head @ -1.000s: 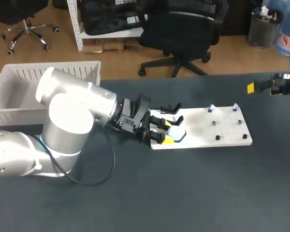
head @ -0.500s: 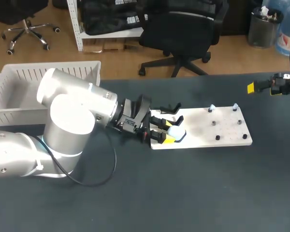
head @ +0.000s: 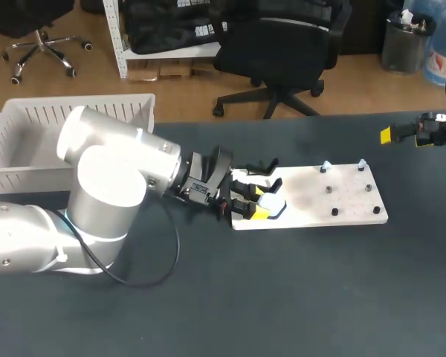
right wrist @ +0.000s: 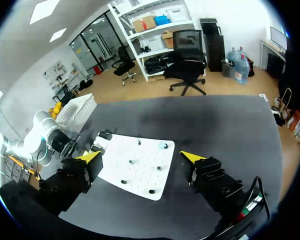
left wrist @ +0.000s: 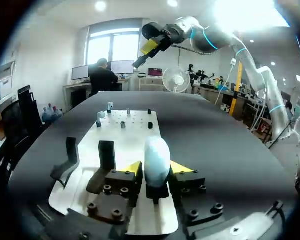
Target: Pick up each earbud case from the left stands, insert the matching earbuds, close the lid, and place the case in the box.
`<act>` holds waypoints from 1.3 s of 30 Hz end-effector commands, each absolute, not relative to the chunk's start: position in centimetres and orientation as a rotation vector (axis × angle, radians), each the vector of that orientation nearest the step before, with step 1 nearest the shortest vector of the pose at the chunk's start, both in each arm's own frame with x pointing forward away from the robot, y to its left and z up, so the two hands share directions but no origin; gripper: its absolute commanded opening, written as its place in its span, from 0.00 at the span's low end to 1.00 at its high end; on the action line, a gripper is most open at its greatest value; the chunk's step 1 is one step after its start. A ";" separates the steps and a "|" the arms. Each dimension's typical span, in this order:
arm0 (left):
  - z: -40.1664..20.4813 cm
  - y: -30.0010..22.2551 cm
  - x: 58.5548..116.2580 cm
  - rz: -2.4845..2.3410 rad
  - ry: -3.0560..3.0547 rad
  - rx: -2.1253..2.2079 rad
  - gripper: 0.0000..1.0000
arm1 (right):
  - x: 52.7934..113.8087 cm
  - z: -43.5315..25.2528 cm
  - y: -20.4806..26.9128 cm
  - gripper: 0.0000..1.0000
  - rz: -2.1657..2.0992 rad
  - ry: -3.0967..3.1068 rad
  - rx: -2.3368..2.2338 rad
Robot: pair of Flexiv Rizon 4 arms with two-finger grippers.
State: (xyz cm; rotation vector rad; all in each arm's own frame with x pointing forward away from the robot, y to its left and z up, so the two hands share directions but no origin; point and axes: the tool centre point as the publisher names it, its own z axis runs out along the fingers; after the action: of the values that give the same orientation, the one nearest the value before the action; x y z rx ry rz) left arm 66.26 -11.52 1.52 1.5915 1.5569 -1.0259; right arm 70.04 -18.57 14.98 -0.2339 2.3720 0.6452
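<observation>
A white earbud case [head: 271, 202] stands on its black stand at the left end of the white board [head: 342, 195]. My left gripper [head: 254, 204] lies low along the board, and its yellow tips press the case [left wrist: 156, 159] from both sides. Beside it stand two empty black stands [left wrist: 107, 152]. Small pale earbuds [head: 325, 166] sit on pegs at the board's far right end [left wrist: 110, 105]. My right gripper [head: 405, 135] hangs open above the table's right rear, far from the board [right wrist: 117, 165], with nothing between its fingers [right wrist: 190, 156].
A white slatted box [head: 30, 137] stands at the table's left rear, behind my left arm. Several black pegs [head: 334, 212] dot the board's right half. Dark tabletop lies bare in front of the board.
The left gripper's fingers have drawn in onto the case's sides. The case, the board and my right arm have kept their places.
</observation>
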 end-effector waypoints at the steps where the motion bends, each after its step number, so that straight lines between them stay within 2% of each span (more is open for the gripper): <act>1: 1.3 -11.4 66.2 -1.023 1.546 1.590 0.25 | 70.1 15.0 -18.6 1.00 0.646 2.372 -0.236; 3: 1.3 -11.4 66.2 -1.022 1.545 1.588 0.23 | 70.1 15.0 -18.6 1.00 0.646 2.372 -0.236; 7: 1.5 -11.3 66.0 -1.021 1.540 1.586 0.05 | 70.1 15.0 -18.6 1.00 0.646 2.372 -0.236; 9: 1.8 -11.2 65.9 -1.013 1.531 1.582 0.01 | 70.1 15.0 -18.6 1.00 0.646 2.372 -0.236; 11: 2.5 -10.8 65.7 -1.015 1.512 1.578 0.03 | 70.1 15.0 -18.6 1.00 0.646 2.372 -0.236; 12: 2.9 -10.6 65.6 -1.017 1.503 1.573 0.00 | 70.1 15.0 -18.6 1.00 0.646 2.372 -0.236; 26: 11.8 -8.7 63.9 -1.117 1.332 1.364 0.00 | 70.1 15.0 -18.6 1.00 0.646 2.372 -0.236; 39: 13.6 -7.9 63.4 -1.128 1.312 1.329 0.00 | 70.1 15.0 -18.6 1.00 0.646 2.372 -0.236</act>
State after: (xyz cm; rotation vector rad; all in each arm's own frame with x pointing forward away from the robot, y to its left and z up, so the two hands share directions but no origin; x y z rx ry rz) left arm 63.65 -7.80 13.71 1.3491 1.3063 -1.1489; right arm 70.04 -18.57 14.98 -0.2339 2.3720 0.6452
